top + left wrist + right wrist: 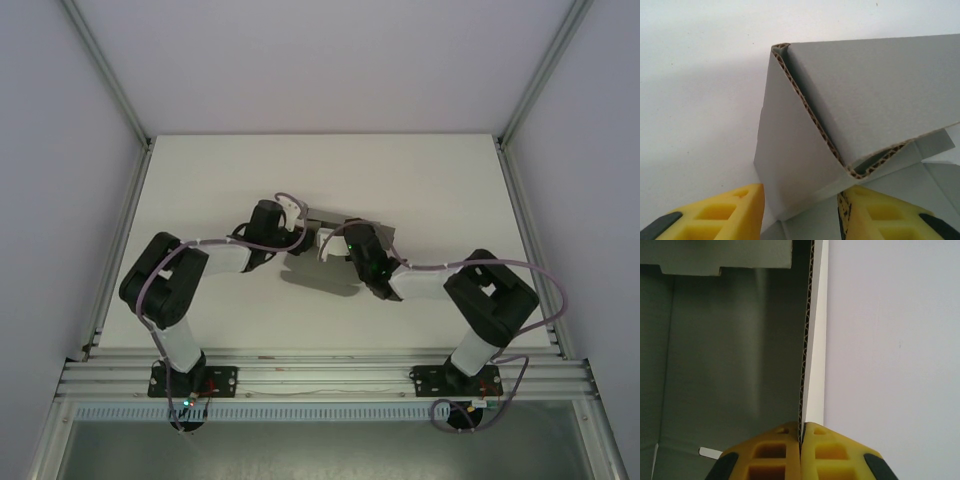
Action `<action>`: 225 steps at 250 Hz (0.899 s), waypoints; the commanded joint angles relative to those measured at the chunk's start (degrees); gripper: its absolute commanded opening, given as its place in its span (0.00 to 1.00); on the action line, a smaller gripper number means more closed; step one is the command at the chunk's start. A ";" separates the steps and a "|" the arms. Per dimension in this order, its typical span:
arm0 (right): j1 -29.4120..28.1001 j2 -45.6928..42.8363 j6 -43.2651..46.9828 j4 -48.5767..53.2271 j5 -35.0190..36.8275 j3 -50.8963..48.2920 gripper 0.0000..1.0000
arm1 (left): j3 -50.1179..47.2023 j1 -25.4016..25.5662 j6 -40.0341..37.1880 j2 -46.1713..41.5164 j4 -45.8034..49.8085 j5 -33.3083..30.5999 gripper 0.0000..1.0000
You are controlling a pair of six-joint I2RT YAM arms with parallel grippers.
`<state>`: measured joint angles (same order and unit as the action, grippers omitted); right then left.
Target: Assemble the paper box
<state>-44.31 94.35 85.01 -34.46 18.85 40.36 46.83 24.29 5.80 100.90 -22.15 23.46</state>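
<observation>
**Both tools on the half-folded paper box at mid-desk**

The paper box sits mid-desk, between the two arms. The right tool is pinched tight on the thin edge of one upright wall, with the box's grey inner floor to the left of that wall. The left tool straddles a doubled-over, V-folded wall, and both yellow fingers stand part open.

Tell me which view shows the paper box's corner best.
Left wrist: the paper box corner is close up, fluted edges plain. Top external has it largely hidden under the arms. Right wrist gives its inside and one wall edge-on, pinched by the right gripper.
</observation>
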 commanded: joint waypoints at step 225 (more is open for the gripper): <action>2.20 0.31 -10.05 26.59 -13.14 7.70 0.00 | 6.49 0.62 -6.04 6.09 -9.14 1.59 0.29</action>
<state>-40.93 92.27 74.98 -15.33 13.43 48.47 49.43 24.64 -0.40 105.54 -29.39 25.56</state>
